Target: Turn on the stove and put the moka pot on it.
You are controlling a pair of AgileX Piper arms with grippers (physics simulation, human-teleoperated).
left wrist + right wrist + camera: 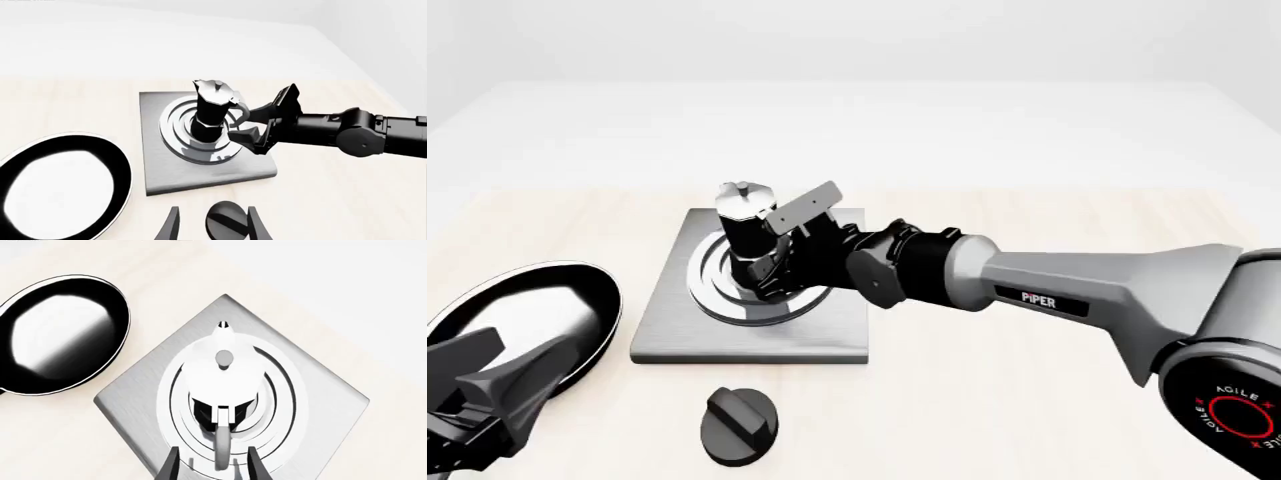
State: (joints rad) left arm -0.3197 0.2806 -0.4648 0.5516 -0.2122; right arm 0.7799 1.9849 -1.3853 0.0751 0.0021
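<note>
Centre-left of the front view: moka pot (747,228) upright on the stove (681,335) rings. Right gripper (785,262) is at its handle, fingers (257,467) spread either side, no clear contact. Knob (741,426) sits on the surface just below the slab; left gripper (213,227) hovers well off to the left of it, fingers (171,227) spread. Pan (510,318) at left.
</note>
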